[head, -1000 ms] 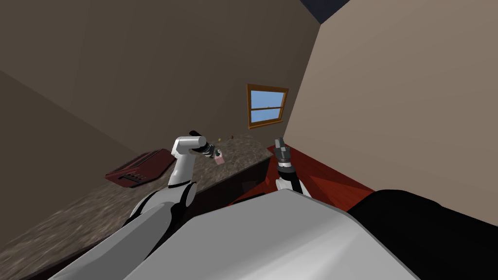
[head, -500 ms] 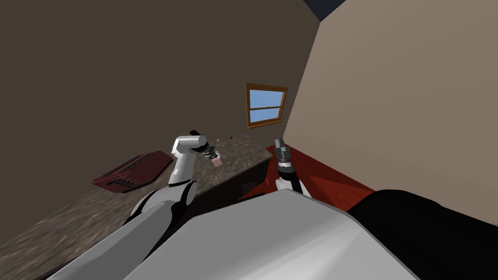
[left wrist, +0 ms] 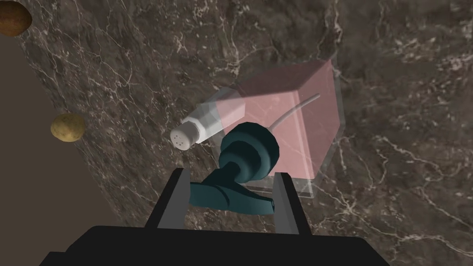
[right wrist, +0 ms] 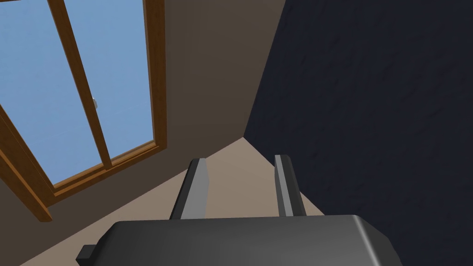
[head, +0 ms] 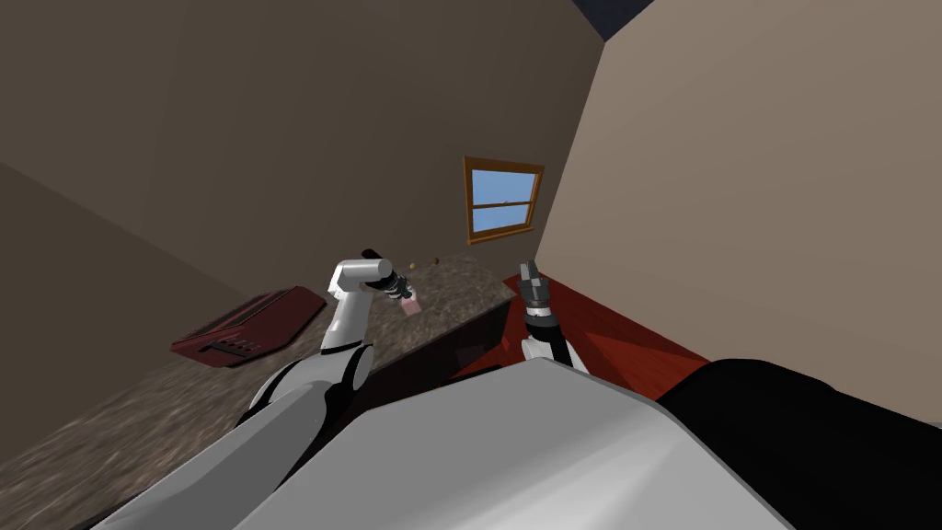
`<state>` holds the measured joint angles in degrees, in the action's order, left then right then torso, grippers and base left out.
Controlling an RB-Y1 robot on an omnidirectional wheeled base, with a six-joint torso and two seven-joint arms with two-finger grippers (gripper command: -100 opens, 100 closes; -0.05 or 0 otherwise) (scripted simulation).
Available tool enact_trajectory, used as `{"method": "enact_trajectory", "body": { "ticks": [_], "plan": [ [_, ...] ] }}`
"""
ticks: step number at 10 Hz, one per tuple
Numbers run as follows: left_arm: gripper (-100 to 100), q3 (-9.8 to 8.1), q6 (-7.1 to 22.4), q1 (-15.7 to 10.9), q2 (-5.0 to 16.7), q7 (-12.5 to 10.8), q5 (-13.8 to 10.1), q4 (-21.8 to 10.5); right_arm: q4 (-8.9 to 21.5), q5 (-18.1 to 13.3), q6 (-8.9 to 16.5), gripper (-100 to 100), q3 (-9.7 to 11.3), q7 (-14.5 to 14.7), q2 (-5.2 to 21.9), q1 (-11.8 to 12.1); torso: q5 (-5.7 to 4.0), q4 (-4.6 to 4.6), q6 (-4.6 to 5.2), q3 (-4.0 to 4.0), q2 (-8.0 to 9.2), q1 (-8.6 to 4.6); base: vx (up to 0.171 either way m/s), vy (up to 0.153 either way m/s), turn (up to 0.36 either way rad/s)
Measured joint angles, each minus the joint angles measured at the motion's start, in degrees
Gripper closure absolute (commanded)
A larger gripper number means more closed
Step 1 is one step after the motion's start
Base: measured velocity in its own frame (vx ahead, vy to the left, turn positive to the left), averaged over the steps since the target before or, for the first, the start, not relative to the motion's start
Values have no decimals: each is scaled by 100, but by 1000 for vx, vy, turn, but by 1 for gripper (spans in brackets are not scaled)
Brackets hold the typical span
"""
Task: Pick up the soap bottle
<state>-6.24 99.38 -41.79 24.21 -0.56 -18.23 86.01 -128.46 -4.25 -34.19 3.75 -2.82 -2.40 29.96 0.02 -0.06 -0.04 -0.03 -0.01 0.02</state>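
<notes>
The soap bottle (left wrist: pixel 288 124) is a clear block with pink liquid and a dark teal pump head (left wrist: pixel 249 151). It stands on a dark marbled counter (left wrist: pixel 397 194). My left gripper (left wrist: pixel 232 173) comes down from above, and its two fingers press the sides of the teal pump spout. In the head view the left gripper (head: pixel 403 293) sits just above the small pink bottle (head: pixel 413 307). My right gripper (head: pixel 529 270) is held up beyond the counter's end, its fingers apart with nothing between them (right wrist: pixel 240 166).
A white shaker (left wrist: pixel 198 127) lies against the bottle. One brown and one yellow round lump (left wrist: pixel 67 127) (left wrist: pixel 14 17) sit near the counter's back edge by the wall. A dark red appliance (head: pixel 246 328) lies farther left on the counter (head: pixel 138 405). Red floor (head: pixel 607 340) lies to the right.
My left gripper's fingers have come together on the bottle's pump. My head view has shifted slightly. The right arm has not moved.
</notes>
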Motion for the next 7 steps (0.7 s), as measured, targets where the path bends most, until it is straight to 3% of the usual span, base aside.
{"method": "enact_trajectory", "body": {
  "ticks": [2, 3, 4, 6, 7],
  "plan": [
    [100, 0, -7, -3, 0, 1, 0, 3, 0, 0, 0, 0, 0, 0, 0, 0, 0, -2, -1, -2, -2, 1, 0, 0, 0],
    [0, 0, -10, -4, 0, 1, 0, 5, 0, 0, 0, 0, 0, 0, 0, 0, 0, -3, -2, -3, -3, 1, 0, 0, 0],
    [100, 0, -10, -4, 0, 2, 0, 5, 0, 0, 0, 0, 0, 0, 0, 0, 0, -4, -2, -3, -3, 1, -12, -4, 20],
    [100, -29, 152, -32, 35, -10, -39, 123, 0, 0, 0, 0, 0, 0, 0, 0, -1, -2, -5, 1, 5, -2, -12, -5, 12],
    [0, -31, 171, -35, 39, -10, -42, 129, 0, 0, 0, 0, 0, 0, 0, 0, 0, -4, -3, -1, 2, -1, 0, 0, 0]
  ]
}}
